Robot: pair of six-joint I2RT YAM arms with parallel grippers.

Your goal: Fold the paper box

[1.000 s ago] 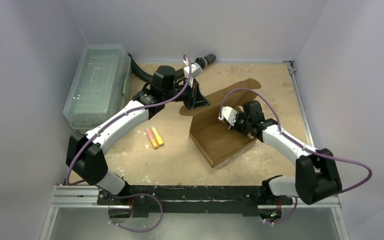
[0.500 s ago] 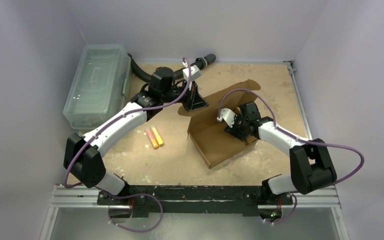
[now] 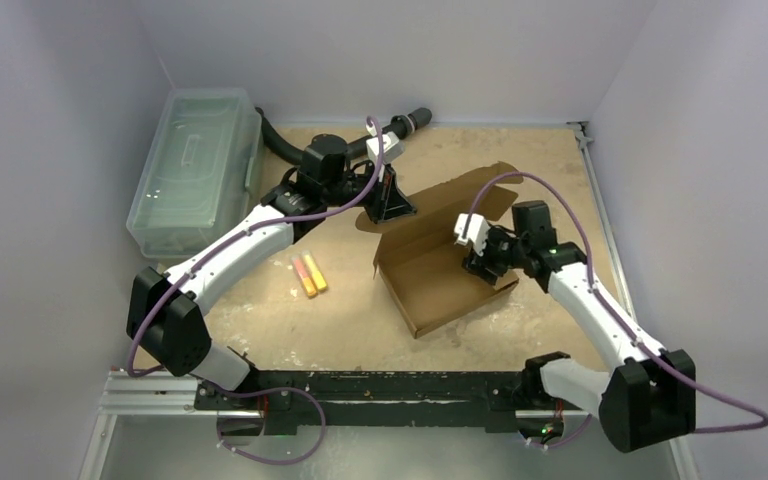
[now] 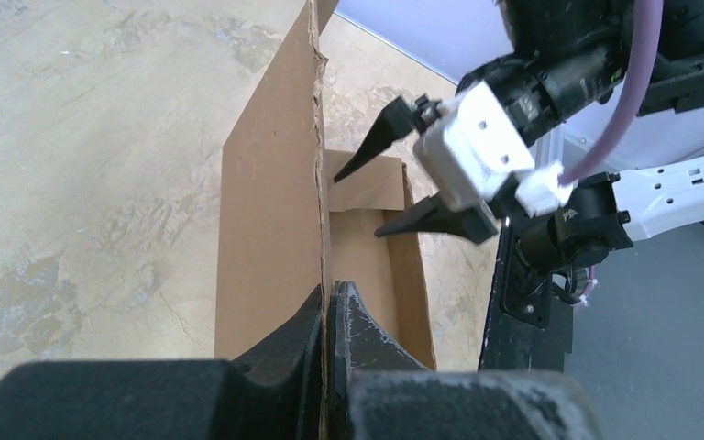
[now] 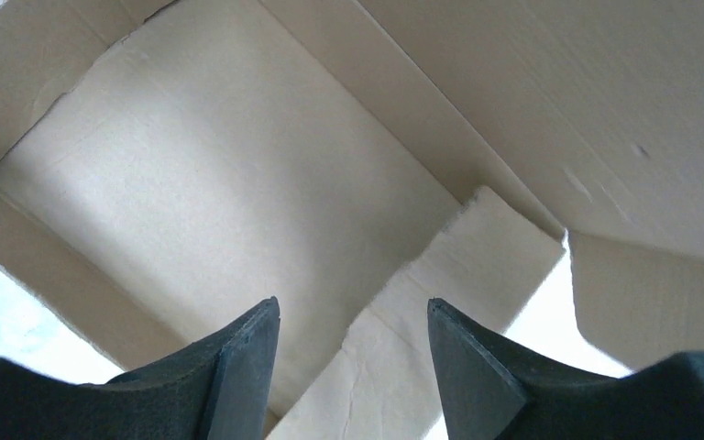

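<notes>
The paper box is a brown cardboard tray lying at an angle in the middle of the table, with its lid panel standing up behind it. My left gripper is shut on the upright rear panel's edge. In the left wrist view the cardboard runs straight between the closed fingers of the left gripper. My right gripper hovers open over the box's right end. The right wrist view shows the right gripper open above the box floor and a folded-in side flap, holding nothing.
A clear plastic lidded bin stands at the far left. Two orange and yellow markers lie left of the box. A black hose curves behind the left arm. A metal rail lines the near edge, and walls close in three sides.
My right gripper has opened and drawn back a little to the right, out of the box's middle, its elbow swinging outward. The left gripper keeps its pinch on the panel.
</notes>
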